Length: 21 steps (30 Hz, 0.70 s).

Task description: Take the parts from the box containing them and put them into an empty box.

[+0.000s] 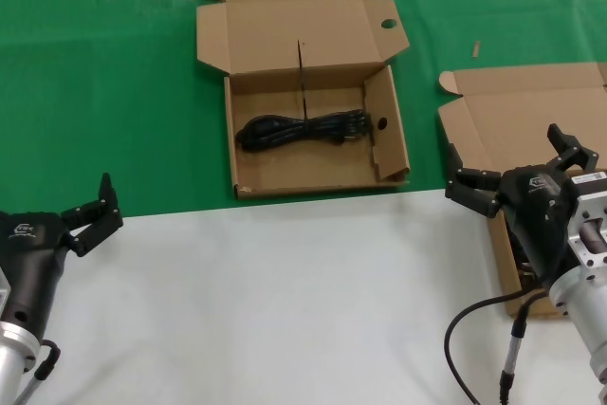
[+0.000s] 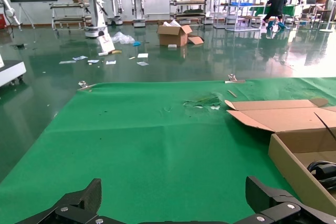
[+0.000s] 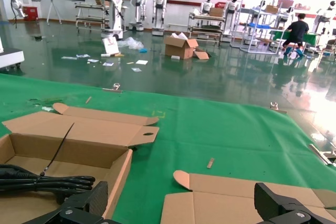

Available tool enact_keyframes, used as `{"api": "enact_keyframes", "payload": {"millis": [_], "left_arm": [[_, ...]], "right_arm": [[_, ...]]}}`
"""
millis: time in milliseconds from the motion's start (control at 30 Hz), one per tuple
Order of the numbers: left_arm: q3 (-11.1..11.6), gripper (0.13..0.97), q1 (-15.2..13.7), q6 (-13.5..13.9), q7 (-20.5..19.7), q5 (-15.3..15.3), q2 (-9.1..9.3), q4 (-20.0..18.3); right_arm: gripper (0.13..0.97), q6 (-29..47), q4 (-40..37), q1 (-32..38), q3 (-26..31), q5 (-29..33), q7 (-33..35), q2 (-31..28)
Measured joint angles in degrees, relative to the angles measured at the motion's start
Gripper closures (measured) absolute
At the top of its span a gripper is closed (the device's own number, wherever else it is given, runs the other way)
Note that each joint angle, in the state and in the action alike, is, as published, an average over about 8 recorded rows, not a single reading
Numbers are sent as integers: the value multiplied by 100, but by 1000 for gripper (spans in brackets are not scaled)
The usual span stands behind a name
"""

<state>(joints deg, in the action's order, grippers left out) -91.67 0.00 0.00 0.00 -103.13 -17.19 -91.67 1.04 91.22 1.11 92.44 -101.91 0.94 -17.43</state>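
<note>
R gripper (image 1: 517, 166) – jaws spread wide, nothing between them, hovering over the far-left corner of the plain-lid box (image 1: 531, 106) at the table's right edge; small white logo on its black housing, too small to read. L gripper (image 1: 92, 213) – jaws apart, holding nothing, parked low at the left over the white table surface (image 1: 285, 310), w/ a similar unreadable logo. Centre, on the green mat (image 1: 95, 92): second cardboard box (image 1: 318, 177), lid hinged back, round hole in the lid side flap, smaller hole in the inner side flap. Inside it, one black cable bundle (image 1: 302, 129) lying lengthwise across the floor, approx. as long as the box is wide. No print legible on either box. Wrist views: hall beyond w/ wall banners, text unreadable.
</note>
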Motion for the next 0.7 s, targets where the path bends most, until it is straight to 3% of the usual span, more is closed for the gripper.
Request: {"api": "enact_keyframes", "payload": {"millis": [700], "left_arm": [[0, 132, 0, 0, 0, 0, 0, 0]], "right_arm": [[129, 0, 0, 0, 0, 0, 0, 0]]}}
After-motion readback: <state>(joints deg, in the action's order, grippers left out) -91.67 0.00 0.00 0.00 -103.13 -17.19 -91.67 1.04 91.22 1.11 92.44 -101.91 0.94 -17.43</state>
